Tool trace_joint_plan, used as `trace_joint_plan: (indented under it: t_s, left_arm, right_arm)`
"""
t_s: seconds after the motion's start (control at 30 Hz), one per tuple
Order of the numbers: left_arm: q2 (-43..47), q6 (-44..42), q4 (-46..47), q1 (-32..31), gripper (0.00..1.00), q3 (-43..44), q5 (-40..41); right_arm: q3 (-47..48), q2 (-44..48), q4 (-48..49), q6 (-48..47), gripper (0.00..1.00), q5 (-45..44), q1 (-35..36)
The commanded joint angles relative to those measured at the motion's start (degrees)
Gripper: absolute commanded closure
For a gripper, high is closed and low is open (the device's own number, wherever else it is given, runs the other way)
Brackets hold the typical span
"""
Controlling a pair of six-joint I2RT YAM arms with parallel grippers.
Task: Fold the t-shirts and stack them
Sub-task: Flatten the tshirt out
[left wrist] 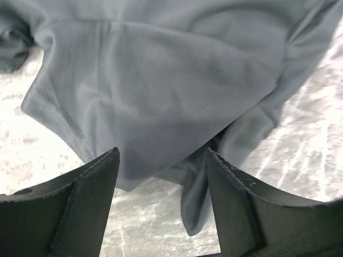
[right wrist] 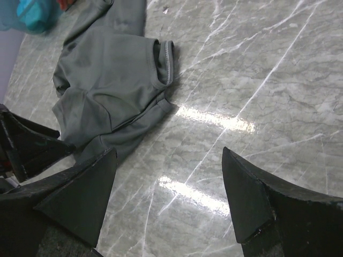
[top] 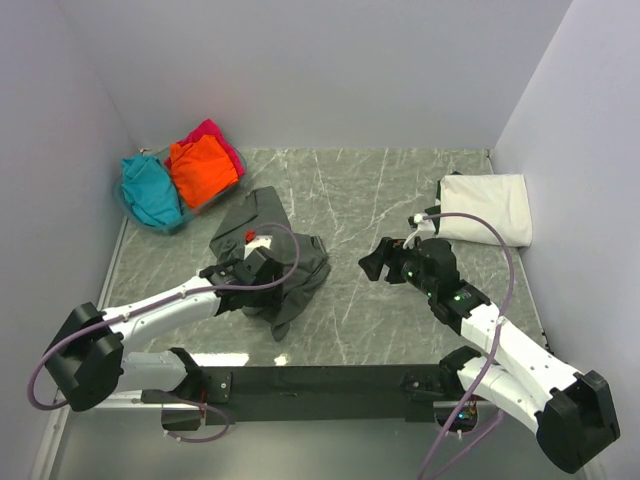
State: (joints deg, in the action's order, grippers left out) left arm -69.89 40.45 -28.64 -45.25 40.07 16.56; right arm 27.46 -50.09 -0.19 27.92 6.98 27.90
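Observation:
A dark grey t-shirt (top: 290,255) lies crumpled left of the table's middle; it fills the upper part of the left wrist view (left wrist: 161,75). My left gripper (top: 258,282) hangs just over its near edge, open (left wrist: 162,156), with a hanging fold of the cloth between the fingers and close to the right finger (left wrist: 252,209). My right gripper (top: 375,262) stands open (right wrist: 169,155) over bare table, to the right of the grey t-shirt (right wrist: 107,85), with nothing between its jaws. A folded white t-shirt (top: 487,207) lies at the far right.
A bluish basket (top: 128,205) in the far left corner holds teal (top: 150,190), orange (top: 200,168) and magenta (top: 215,132) t-shirts. Grey walls close the table on three sides. The left arm's end shows at the left edge of the right wrist view (right wrist: 27,150).

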Motion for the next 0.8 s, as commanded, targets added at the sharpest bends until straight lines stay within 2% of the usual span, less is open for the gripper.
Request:
trace_joint_plan:
  t_s: [0.0, 0.2, 0.33, 0.37, 0.43, 0.5, 0.53, 0.57, 0.6, 0.77]
  left_arm:
    - [-1.30, 2.09, -2.12, -0.71, 0.28, 0.88, 1.99]
    - [-3.32, 2.27, -2.47, -1.85, 0.32, 1.41, 2.78]
    - [-4.47, 2.00, -2.29, -2.12, 0.42, 1.41, 1.90]
    - [-4.82, 1.83, -2.29, -2.21, 0.48, 1.50, 1.81]
    - [-5.61, 1.57, -1.95, -2.29, 0.55, 1.85, 1.81]
    - [-5.87, 1.39, -1.33, -2.47, 0.69, 2.02, 1.46]
    - [-5.96, 1.13, -0.89, -2.47, 0.76, 2.29, 0.94]
    - [-5.96, 1.04, -0.02, -2.38, 0.93, 2.38, 0.67]
    - [-6.14, 0.95, 0.51, -2.47, 0.99, 2.72, 0.50]
    - [-7.54, -1.68, 4.55, -2.56, 0.99, 9.39, -3.44]
  right_arm:
    - [1.63, 1.39, 0.71, 0.47, 0.15, -1.45, 0.49]
    - [2.07, 1.13, 0.63, 0.11, 0.15, -1.62, 0.40]
    - [1.98, 0.87, 0.63, 0.11, 0.15, -1.71, 0.49]
    - [1.98, 0.87, 0.63, 0.11, 0.15, -1.71, 0.49]
    - [1.89, 0.87, 0.63, 0.20, 0.15, -1.80, 0.49]
    - [1.81, 0.87, 0.63, 0.20, 0.15, -1.80, 0.49]
    - [1.98, 1.04, 0.63, 0.12, 0.15, -1.88, 0.49]
    - [1.98, 1.13, 0.63, 0.03, 0.15, -1.97, 0.49]
    - [2.15, 1.22, -0.59, -0.23, 0.15, -2.32, 0.40]
    - [3.03, 3.06, -3.32, -1.29, 0.15, -5.48, 0.40]
